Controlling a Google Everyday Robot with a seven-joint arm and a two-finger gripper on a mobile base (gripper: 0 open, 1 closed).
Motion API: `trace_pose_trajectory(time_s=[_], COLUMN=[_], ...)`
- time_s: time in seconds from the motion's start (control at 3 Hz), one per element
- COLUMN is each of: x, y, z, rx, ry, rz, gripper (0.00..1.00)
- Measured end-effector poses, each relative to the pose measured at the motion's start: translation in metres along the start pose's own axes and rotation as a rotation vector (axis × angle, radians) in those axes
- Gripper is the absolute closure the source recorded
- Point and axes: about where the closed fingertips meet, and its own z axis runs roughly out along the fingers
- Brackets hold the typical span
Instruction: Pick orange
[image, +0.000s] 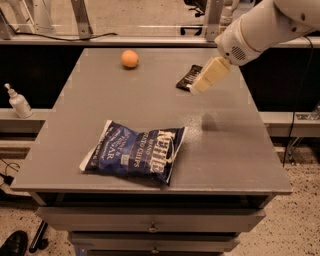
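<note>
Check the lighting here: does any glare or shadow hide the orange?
Camera view: no; the orange sits evenly lit near the far edge of the table, only a small shadow under it. Camera view: the hand hovers over the far right, partly covering a dark wrapper, and casts a soft dark patch on the table nearer the camera, well clear of the orange.

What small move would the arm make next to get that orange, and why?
Probably swing the end effector toward the orange. It hangs over the dark snack bar on the far right of the table, well apart from the orange near the far edge. The chip bag lies near the front, off that path.
</note>
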Motion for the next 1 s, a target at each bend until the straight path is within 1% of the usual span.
trace_pose_trajectory(time_s=[0.33, 0.67, 1.0], x=[0.0, -0.003, -0.01], y=[0.0, -0.008, -0.033], z=[0.0, 0.018, 0.043], rx=[0.0, 0.011, 0.048], ry=[0.0, -0.025, -0.088], rz=[0.0, 0.018, 0.054], gripper=[0.0, 0.0, 0.0])
